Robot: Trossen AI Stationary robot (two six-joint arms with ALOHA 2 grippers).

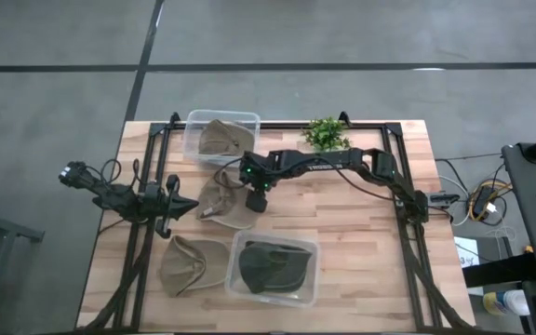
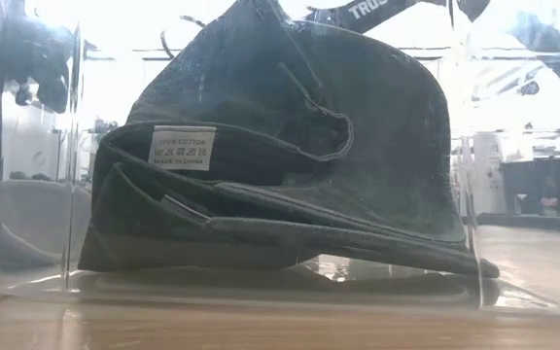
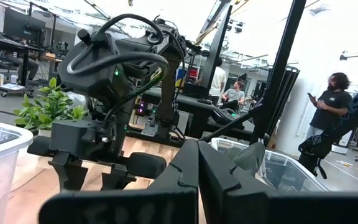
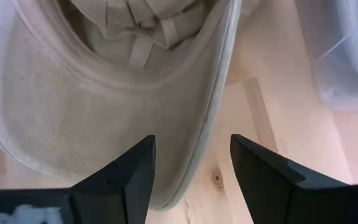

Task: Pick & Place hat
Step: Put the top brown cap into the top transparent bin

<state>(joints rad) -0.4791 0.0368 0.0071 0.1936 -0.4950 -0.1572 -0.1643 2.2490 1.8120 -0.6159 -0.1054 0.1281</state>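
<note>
A tan hat lies upside down on the table's middle, its brim spread on the wood. My right gripper hangs open above it, pointing down, its fingers on either side of the brim's edge without touching; in the high view it is beside the hat. My left gripper waits shut at the table's left, just left of this hat, its fingers closed together. A second tan hat lies near the front left.
A clear bin at the far edge holds a tan hat. A clear bin at the near edge holds a dark green hat, which fills the low view. A small green plant stands at the far edge. People stand in the room behind.
</note>
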